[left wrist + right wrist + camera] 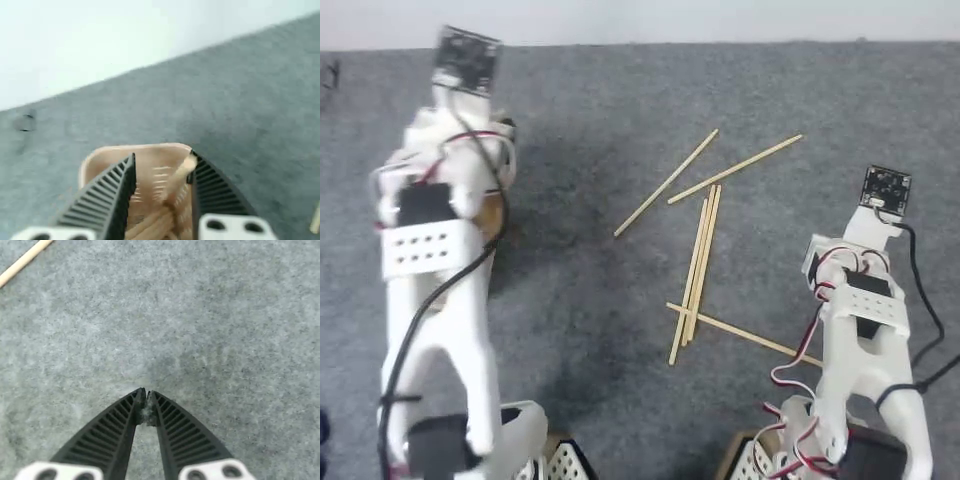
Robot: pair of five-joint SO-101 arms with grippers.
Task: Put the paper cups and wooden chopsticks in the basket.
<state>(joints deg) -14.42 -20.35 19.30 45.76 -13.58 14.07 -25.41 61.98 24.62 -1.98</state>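
- Far left of the high view: the left arm (pixel 432 250) runs up the frame from the lower edge. A sliver of the tan basket (pixel 496 218) shows at the arm's right side, in the upper left quarter.
- Left wrist view: the left gripper (pixel 162 157) hangs over the basket (pixel 150 151) with its black ribbed jaws standing apart. One wooden chopstick (pixel 181 172) slants through the gap. Its tip leans on the inner face of one jaw, well clear of the other, and its far end is down in the basket among other pale sticks. The jaws are not clamped on it.
- Centre of the high view: the loose chopsticks (pixel 698 262) lie on the grey mat (pixel 620 100), well apart from the basket. Two are splayed toward the upper centre and a near-parallel bunch runs down the middle. One more lies across the foot of the bunch, toward the lower right.
- Right of the high view: the right arm (pixel 860 320) stands at the lower right, near the end of that crossing stick.
- Right wrist view: the right gripper (pixel 146 391) has its jaws pressed together at the tips, holding nothing, over bare mat. One chopstick (pixel 22 261) lies at the frame's corner, well apart from it.
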